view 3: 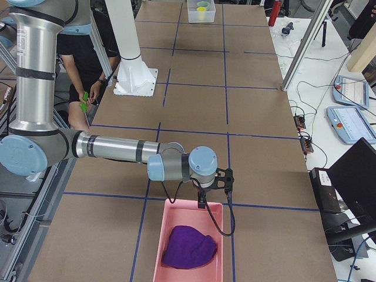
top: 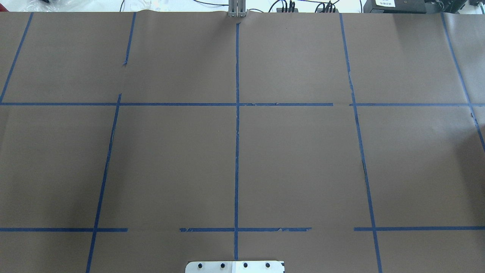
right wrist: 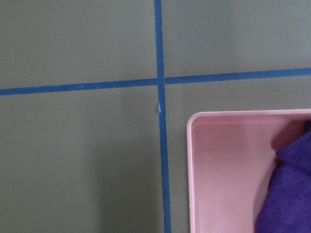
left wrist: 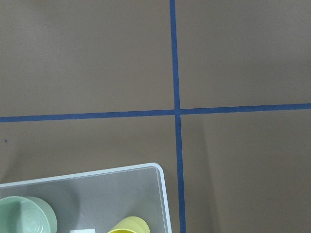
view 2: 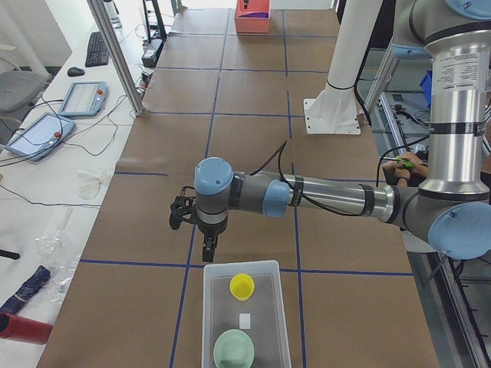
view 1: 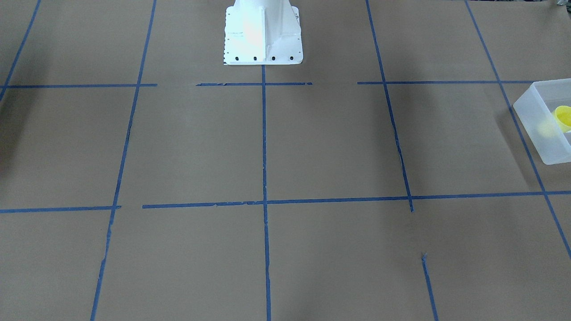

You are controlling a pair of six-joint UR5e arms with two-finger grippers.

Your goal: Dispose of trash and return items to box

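The small yellow cup stands inside the translucent frosted-white box, next to a pale green bowl. The box with the cup also shows at the right edge of the front-facing view. In the left wrist view the box corner, the cup rim and the bowl show below. My left gripper hangs just beyond the box's far rim. My right gripper hangs over the far rim of a pink bin. Whether either gripper is open or shut cannot be told.
The pink bin holds a purple cloth. The white robot base stands at the table's back middle. An operator sits beside the base. Tablets and cables lie on the side table.
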